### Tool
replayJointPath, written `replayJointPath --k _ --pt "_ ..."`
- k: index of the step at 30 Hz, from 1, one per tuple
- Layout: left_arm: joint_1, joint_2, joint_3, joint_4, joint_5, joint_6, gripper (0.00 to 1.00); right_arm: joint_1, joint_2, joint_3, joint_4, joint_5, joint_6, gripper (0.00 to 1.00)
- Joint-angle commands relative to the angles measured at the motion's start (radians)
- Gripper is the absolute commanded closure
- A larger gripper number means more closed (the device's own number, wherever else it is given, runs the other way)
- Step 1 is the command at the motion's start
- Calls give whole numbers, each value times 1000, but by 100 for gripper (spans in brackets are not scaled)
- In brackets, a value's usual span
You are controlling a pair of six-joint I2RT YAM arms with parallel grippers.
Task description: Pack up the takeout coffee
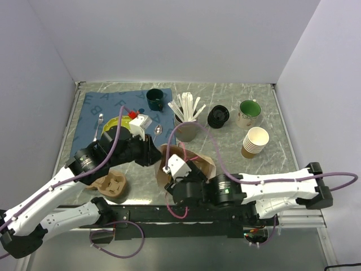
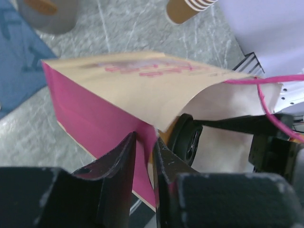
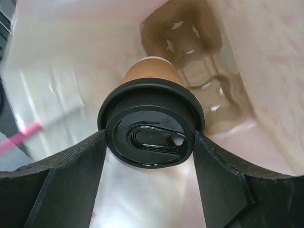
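The takeout coffee [image 3: 151, 137], a tan paper cup under a black lid, hangs inside the paper bag [image 1: 198, 165]. My right gripper [image 3: 150, 134] is shut on it, one finger pressed against each side of the lid. A cardboard cup carrier [image 3: 209, 80] lies at the bottom of the bag, below the cup. My left gripper [image 2: 145, 137] straddles the bag's pink side wall [image 2: 95, 118] at its rim. Its jaws stand narrowly apart with the paper between them. From above, the left gripper [image 1: 153, 151] sits at the bag's left side.
A second cup carrier [image 1: 113, 185] lies on the table left of the bag. Behind the bag stand a cup of stirrers [image 1: 186, 121], a stack of black lids [image 1: 218, 116], a green-lined mug [image 1: 249, 113] and stacked lidless cups [image 1: 255, 142]. A blue cloth [image 1: 98, 107] holds a dark cup [image 1: 154, 99].
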Motion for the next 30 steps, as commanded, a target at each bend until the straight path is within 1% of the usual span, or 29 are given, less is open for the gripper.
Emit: replayJointPath --k 1,4,6,7,8,10,12,17,20,21,22,24,26,27,28,29,30 --pt "-6 -6 -29 165 58 80 75 34 45 77 -157 112 171 47" --pt "-6 -4 -49 145 64 68 73 36 34 78 -204 128 230 47" --pt "-6 -19 -56 122 56 60 67 36 25 70 -209 131 233 47" --pt "-6 -27 -60 113 44 59 59 36 22 67 -209 134 234 47" --pt "-6 -41 -62 90 35 59 57 36 22 66 -217 135 239 47" --pt "-6 -48 -50 66 24 62 53 36 22 64 -235 135 250 47" --pt "-6 -48 -30 20 4 59 53 36 15 54 -241 134 257 47" --pt "-6 -29 -11 -30 13 39 59 36 -12 20 -224 125 261 47" --pt "-7 -28 -11 -39 13 22 63 34 -2 37 -238 131 264 47" --pt "-7 -32 -13 -34 7 20 64 36 5 40 -241 129 265 47" --pt "-7 -35 -13 -31 -2 19 67 36 8 43 -244 129 268 47" --pt "-7 -41 -11 -31 -27 19 70 36 10 41 -247 123 273 47" --pt "-7 -44 -10 -30 -27 22 77 36 2 28 -249 115 276 47" --pt "-7 -45 -14 -25 -22 26 83 36 -1 23 -246 109 273 46" --pt "-7 -47 -19 -19 -3 31 96 36 -9 20 -243 106 249 46" --pt "-7 -55 -28 2 13 37 99 36 -24 17 -234 102 222 46" --pt "-7 -61 -51 21 27 46 99 36 -33 14 -185 82 180 45"
